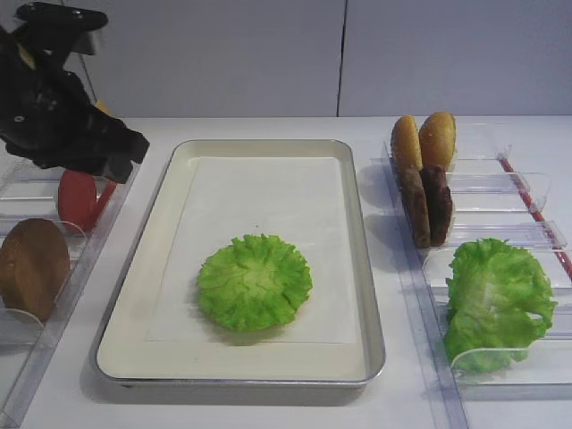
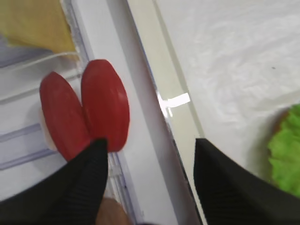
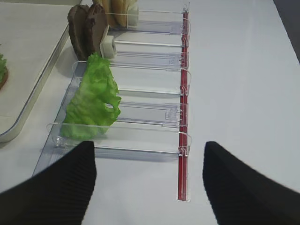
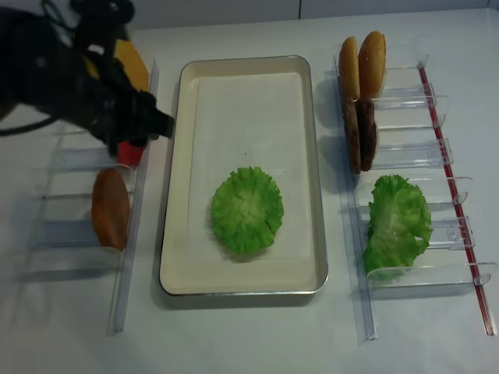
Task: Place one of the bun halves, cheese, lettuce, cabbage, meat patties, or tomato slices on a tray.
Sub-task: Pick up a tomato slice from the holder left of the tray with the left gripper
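Observation:
My left gripper (image 2: 150, 152) is open, with the table and the tray's rim (image 2: 161, 93) showing between its fingers. Two red tomato slices (image 2: 93, 105) stand on edge in the left rack, and the left fingertip (image 2: 89, 173) overlaps their lower edge. From above, the left gripper (image 4: 150, 125) hovers over the tomato slices (image 4: 131, 153), beside the tray (image 4: 312, 156). A round ruffled green leaf (image 1: 255, 281) lies on a brown piece on the tray's paper. My right gripper (image 3: 150, 157) is open and empty over bare table, near the right rack's front end.
The left rack also holds a yellow cheese slice (image 2: 37, 23) and a brown bun half (image 1: 31, 266). The right rack (image 3: 145, 112) holds two bun halves (image 1: 424, 138), two dark meat patties (image 1: 427, 206) and loose lettuce (image 1: 496, 299).

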You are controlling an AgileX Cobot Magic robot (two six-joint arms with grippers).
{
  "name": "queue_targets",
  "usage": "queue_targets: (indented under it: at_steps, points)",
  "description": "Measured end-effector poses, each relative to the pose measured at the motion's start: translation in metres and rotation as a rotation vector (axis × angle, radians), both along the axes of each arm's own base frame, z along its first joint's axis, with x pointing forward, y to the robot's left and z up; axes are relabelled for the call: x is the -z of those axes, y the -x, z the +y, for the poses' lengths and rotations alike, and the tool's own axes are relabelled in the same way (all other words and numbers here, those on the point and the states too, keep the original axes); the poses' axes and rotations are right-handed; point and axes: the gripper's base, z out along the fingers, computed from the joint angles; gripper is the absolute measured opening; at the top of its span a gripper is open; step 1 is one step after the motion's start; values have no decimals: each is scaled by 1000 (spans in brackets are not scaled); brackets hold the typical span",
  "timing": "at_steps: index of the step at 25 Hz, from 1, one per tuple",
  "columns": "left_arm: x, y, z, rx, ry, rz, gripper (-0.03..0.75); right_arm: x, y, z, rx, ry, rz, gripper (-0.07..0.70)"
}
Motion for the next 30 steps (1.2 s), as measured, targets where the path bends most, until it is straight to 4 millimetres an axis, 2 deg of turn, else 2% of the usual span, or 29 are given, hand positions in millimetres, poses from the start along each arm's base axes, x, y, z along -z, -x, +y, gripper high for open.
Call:
queue_targets:
  at_steps: [4, 9, 12, 18, 21, 26, 30]
  points:
    - [13, -28, -12, -82, -92, -43, 357, 0, 0, 0, 0, 0, 0, 493]
    - [32, -49, -26, -105, -193, -50, 344, 0, 0, 0, 0, 0, 0, 493]
    - [44, -53, -26, -141, -212, -19, 342, 0, 0, 0, 0, 0, 0, 493]
    - [55, -56, -28, -155, -238, 1, 328, 0, 0, 0, 0, 0, 0, 493]
    - [58, -57, -29, -164, -232, 11, 256, 0, 0, 0, 0, 0, 0, 493]
    - [57, -58, -26, -154, -281, 0, 38, 0, 0, 0, 0, 0, 0, 493]
    - [56, -58, -25, -159, -293, 1, 39, 0, 0, 0, 0, 0, 0, 493]
